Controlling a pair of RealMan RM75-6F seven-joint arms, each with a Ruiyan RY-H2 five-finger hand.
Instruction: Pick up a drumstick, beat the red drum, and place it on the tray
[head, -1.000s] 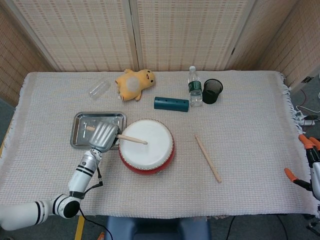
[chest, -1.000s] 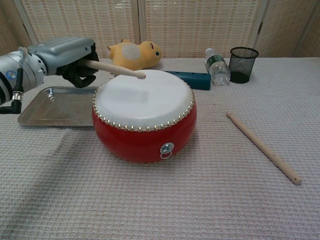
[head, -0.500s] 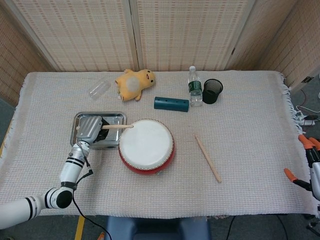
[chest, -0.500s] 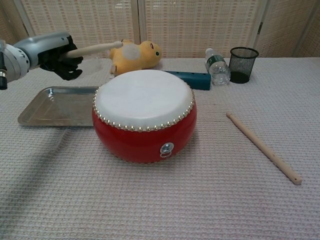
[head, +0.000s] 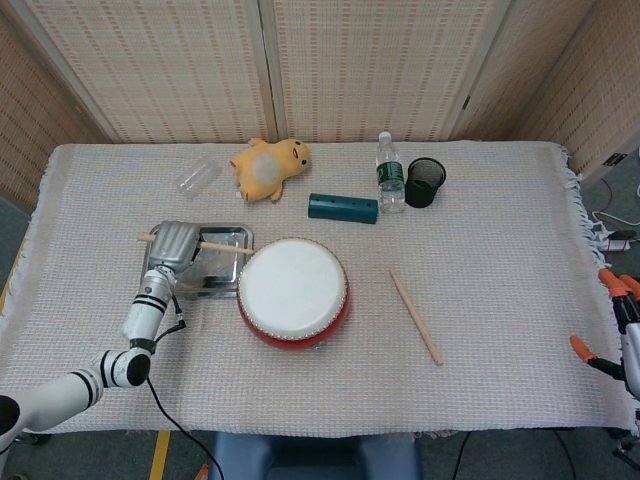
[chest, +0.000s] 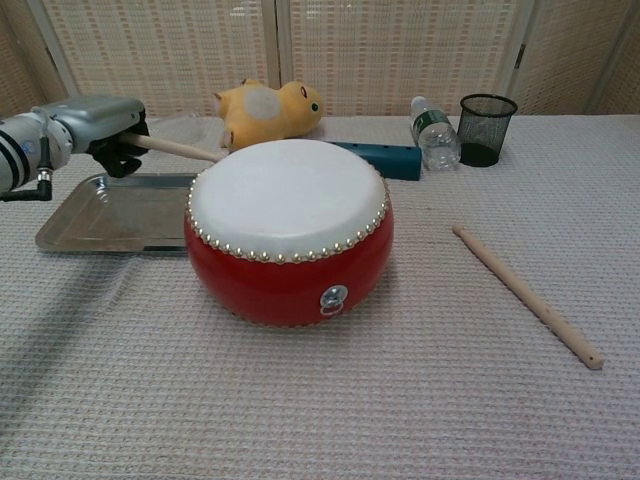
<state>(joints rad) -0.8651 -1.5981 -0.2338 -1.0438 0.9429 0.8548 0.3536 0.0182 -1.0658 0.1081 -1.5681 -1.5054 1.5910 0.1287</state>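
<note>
My left hand (head: 172, 245) has its fingers wrapped around the drumstick (head: 212, 246), gripping it near the butt end so a short stub pokes out to the left and the long part reaches right over the tray (head: 226, 232), its tip close to the edge of the red drum (head: 293, 292). In the chest view the stick slopes slightly down toward the drum rim, clear of the skin. I judge it a light, stiff wooden rod, smooth enough to roll or slide if I ease my grip, so a hold near the butt suits beating but leaves the tip free to swing; for setting it down I want it level and low over the tray. Compared with a second ago, the stick has come off the drumhead and the hand has pulled back left, now sitting above the tray. My right hand (head: 628, 330) sits at the far right edge, and I cannot tell how its fingers lie. A second stick (head: 415, 316) lies on the bench right of the drum.
</note>
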